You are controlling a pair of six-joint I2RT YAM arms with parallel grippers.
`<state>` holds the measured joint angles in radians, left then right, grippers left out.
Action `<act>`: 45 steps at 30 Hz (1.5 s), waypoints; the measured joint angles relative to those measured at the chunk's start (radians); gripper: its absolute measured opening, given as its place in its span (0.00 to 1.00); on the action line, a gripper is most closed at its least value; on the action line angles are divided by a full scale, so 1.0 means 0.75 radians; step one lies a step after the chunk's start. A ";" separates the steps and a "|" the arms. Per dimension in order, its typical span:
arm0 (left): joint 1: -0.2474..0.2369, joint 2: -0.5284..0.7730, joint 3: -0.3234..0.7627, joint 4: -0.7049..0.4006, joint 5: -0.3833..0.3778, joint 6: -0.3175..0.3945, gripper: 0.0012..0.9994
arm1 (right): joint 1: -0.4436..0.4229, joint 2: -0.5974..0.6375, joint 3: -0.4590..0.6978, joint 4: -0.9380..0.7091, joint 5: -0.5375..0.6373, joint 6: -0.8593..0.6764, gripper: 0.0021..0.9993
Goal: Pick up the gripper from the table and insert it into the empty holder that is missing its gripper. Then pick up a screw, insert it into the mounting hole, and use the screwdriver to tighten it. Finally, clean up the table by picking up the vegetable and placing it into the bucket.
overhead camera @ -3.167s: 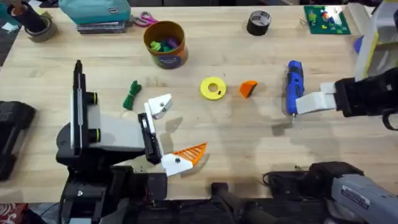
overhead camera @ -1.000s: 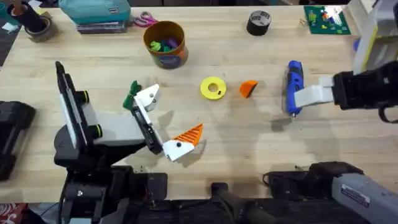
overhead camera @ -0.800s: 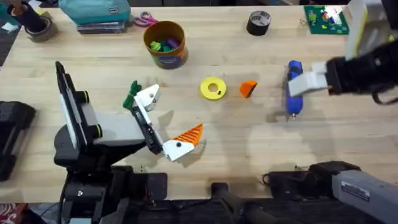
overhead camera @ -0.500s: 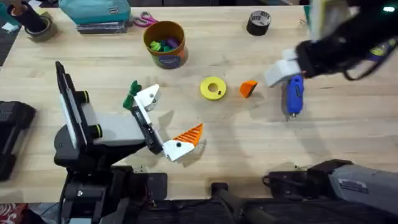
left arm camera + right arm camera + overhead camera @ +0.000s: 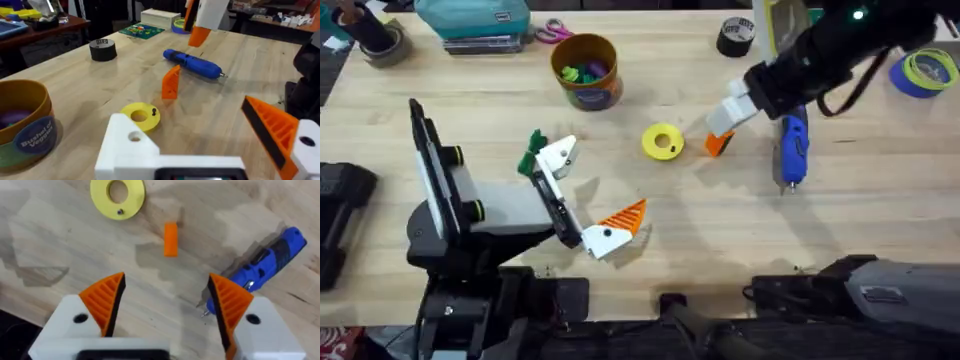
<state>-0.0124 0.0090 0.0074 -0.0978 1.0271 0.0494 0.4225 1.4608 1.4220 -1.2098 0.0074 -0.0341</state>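
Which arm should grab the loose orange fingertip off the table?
The right. Its hand hangs open above the orange fingertip, which lies beyond its pads. The left hand sits farther off by the green vegetable and carries the bare white holder.

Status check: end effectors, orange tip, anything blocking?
Right end effector open above the orange tip. Tip stands on the table, unheld. Left end effector open, parked, holder bare. Screwdriver close beside the tip.
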 joint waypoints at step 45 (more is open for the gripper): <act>0.000 0.000 0.000 0.000 0.000 0.000 0.99 | -0.075 0.218 -0.363 0.476 -0.041 0.061 0.59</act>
<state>-0.0121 0.0090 0.0074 -0.0978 1.0271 0.0494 0.3660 1.6245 1.1496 -0.8528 -0.0236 0.0115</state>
